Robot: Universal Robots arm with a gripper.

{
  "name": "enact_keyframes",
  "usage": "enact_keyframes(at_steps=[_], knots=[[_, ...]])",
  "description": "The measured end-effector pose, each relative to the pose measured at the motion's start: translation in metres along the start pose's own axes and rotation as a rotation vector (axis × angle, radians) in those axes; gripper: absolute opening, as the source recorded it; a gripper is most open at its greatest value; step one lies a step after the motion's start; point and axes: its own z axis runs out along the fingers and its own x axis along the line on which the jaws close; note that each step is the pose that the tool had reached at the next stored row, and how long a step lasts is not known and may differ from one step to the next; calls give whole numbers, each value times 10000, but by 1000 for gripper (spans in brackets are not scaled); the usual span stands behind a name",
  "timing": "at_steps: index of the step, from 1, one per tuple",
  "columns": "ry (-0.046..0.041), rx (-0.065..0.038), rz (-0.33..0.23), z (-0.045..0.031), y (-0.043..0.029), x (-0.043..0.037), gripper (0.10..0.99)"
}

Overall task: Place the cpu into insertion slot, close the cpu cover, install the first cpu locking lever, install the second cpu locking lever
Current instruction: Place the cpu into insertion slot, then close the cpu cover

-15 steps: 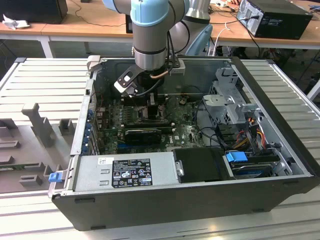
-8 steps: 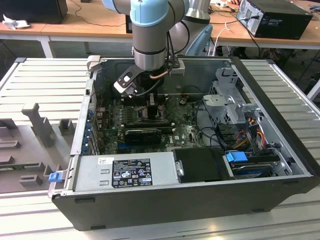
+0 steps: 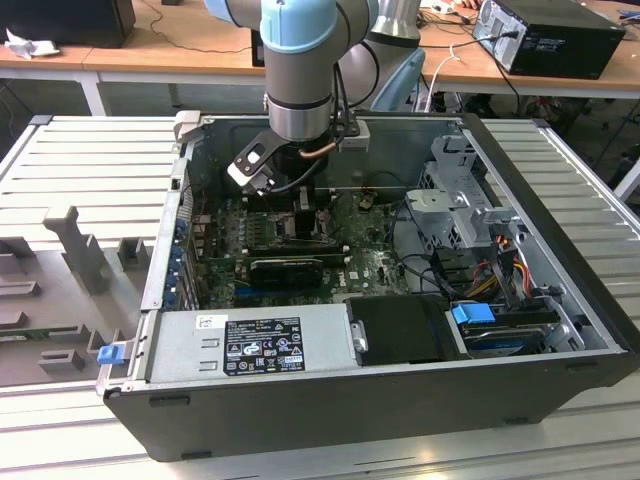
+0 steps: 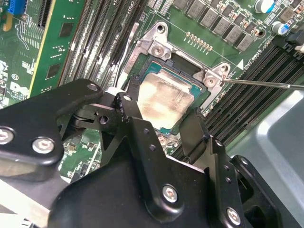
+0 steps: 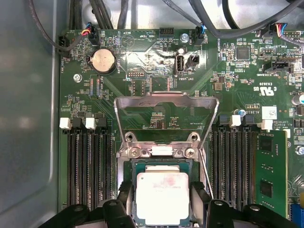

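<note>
Nearest in the exterior view is the power supply (image 3: pixel 250 345) along the near wall of the open computer case (image 3: pixel 560 330), which stands on the ribbed desk (image 3: pixel 90 160). Just beyond it lies the long black expansion card (image 3: pixel 288 270). Farther in, the arm reaches down so that the gripper (image 3: pixel 300 205) hangs over the green board.

In both wrist views the cpu (image 5: pixel 163 197) (image 4: pixel 164 99) lies flat inside the insertion slot (image 5: pixel 161 163), silver top upward. The black fingers (image 5: pixel 124 202) stand open beside two opposite edges of it, one on each side.

On the far side of the slot the cpu cover (image 5: pixel 166 98) stands raised on its hinge, and a thin locking lever (image 4: pixel 259 84) juts out free beside the socket.

The step in hand looks to be seating the chip. Doing it well means keeping it level and square to the socket's corners and using no downward force. The fingers should move evenly, so that neither side drags or tips the chip.
</note>
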Motion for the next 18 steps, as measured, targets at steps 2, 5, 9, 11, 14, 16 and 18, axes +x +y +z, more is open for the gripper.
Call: enact_keyframes(at_steps=[2,5,9,11,14,16,18], knots=[[0,1,-1,-27,2,0,604],[0,1,-1,-80,5,1,588],[-1,0,-1,-120,7,1,161],[-2,1,-1,-130,7,1,106],[-1,1,-1,-148,8,1,106],[-2,1,-1,-157,9,1,106],[-5,-1,-2,-172,10,2,106]])
